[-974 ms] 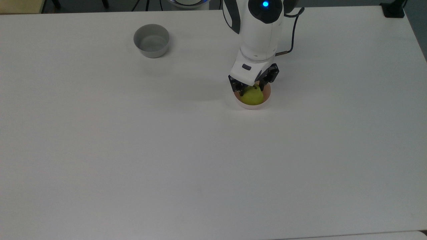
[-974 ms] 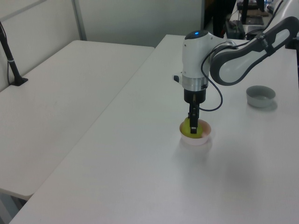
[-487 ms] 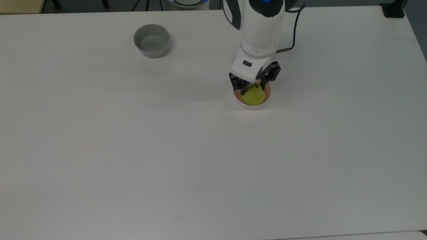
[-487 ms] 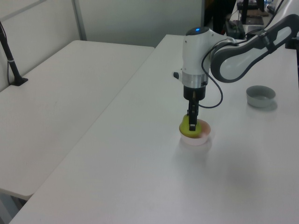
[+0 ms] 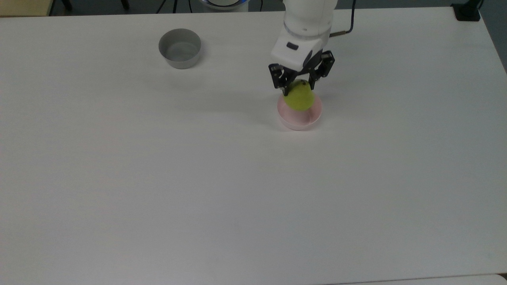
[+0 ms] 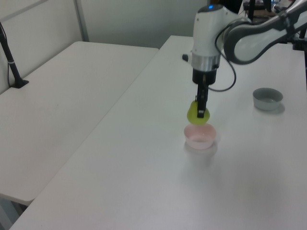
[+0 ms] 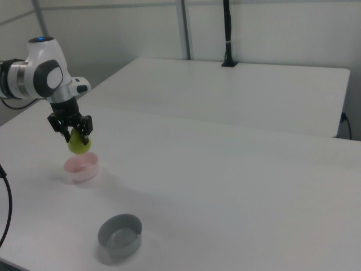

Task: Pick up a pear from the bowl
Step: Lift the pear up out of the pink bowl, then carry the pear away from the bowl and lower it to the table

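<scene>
White table (image 5: 158, 178) first, since it is the biggest thing you have here. It holds two small bowls and nothing else that matters. In the top view both bowls sit toward the far edge, where the arm comes in.

Your arm (image 6: 249, 40) is the next biggest thing. A moment ago it was low, with the claw down in the pink bowl. Now it has gone up, and you can see a gap between the fruit and the bowl in the left view and the right view.

Next comes the grey bowl (image 5: 180, 48). It sits near the far edge of the table, well apart from the pink one, and it has not moved. You can leave it alone.

The pink bowl (image 5: 300, 117) is about the same size. It stayed put on the table when the arm went up, and now it has nothing in it.

The claw (image 5: 300, 81) is clamped on the pear (image 5: 299, 97), one finger on each side near the top. The pear hangs in the air just above the pink bowl, stem end up.

So the pick looks done to me. The pear came out and did not slip. You may want to hold it up a bit higher to be sure the grip is good.
</scene>
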